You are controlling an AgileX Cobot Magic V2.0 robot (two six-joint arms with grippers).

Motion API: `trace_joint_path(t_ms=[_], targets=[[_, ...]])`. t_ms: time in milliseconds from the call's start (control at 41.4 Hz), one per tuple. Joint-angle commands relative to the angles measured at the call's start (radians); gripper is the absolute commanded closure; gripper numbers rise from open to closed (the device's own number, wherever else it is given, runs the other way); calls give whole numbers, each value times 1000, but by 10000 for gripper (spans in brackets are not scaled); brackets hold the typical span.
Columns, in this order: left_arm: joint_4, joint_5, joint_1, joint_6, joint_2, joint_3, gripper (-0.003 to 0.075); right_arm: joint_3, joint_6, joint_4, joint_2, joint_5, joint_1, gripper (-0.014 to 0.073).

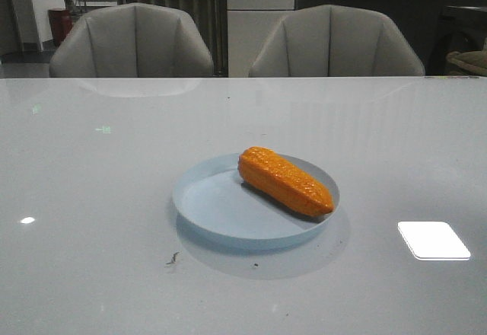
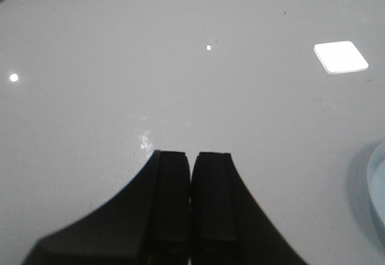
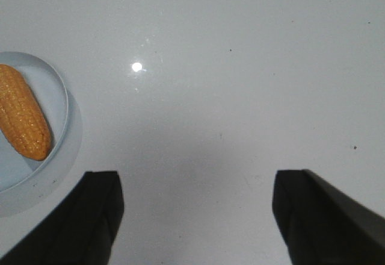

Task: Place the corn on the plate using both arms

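An orange corn (image 1: 285, 180) is lying inside a pale blue plate (image 1: 209, 205), which is sitting near the middle of a glossy grey-white counter (image 1: 91, 198). In the front view the cob is lying diagonally across the plate's right half, its blunt end pointing toward the back and its narrower tip resting near the front right rim. Neither arm is appearing in this front view. Two grey chairs (image 1: 133, 42) are standing behind the far edge of the counter, and a bright rectangular light reflection (image 1: 434, 240) is glinting on the surface to the right of the plate.

In the left wrist view, the left gripper (image 2: 192, 156) is hovering over bare counter with its jaws pressed together, holding nothing. Only a sliver of the plate (image 2: 379, 193) is showing at the edge of that picture, well apart from the jaws, and the corn is not showing there.

In the right wrist view, the right gripper (image 3: 198, 187) is hanging with its jaws spread wide, bare counter between them. The corn (image 3: 23, 120) and plate (image 3: 60, 114) are lying off to one side, outside the gap, with the plate's rim near one dark finger (image 3: 90, 217) but the corn untouched.
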Motion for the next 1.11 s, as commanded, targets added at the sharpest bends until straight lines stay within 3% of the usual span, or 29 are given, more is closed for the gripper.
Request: trace_joint_path(t_ms=[0,193,483,773,966,1014,1087], targets=[[27,-44,31,-9,-99,-24,627,-26,-5,10,-17,-53,-5,-22],[30,-23,107,-9,-276,58,627,-26,-5,10,-17,-53,-5,-22],[28,-32,110,-9,-581,310,627,-26,-5,10,-17,-53,-5,-22],[20,-221,108,-9,-908,566,627,-26,-5,10,-17,-53,-5,-22],[-94,-270,108,-9,-1002,714,627,-26,-5,10,-17,-54,-5,-22],[-96,-191,108,-9,-1002,704,627,-26,-5,10,-17,-52,-5,-22],[-96,-186,108,-9,-1002,708,627,-26,-5,10,-16,-53,-5,-22]])
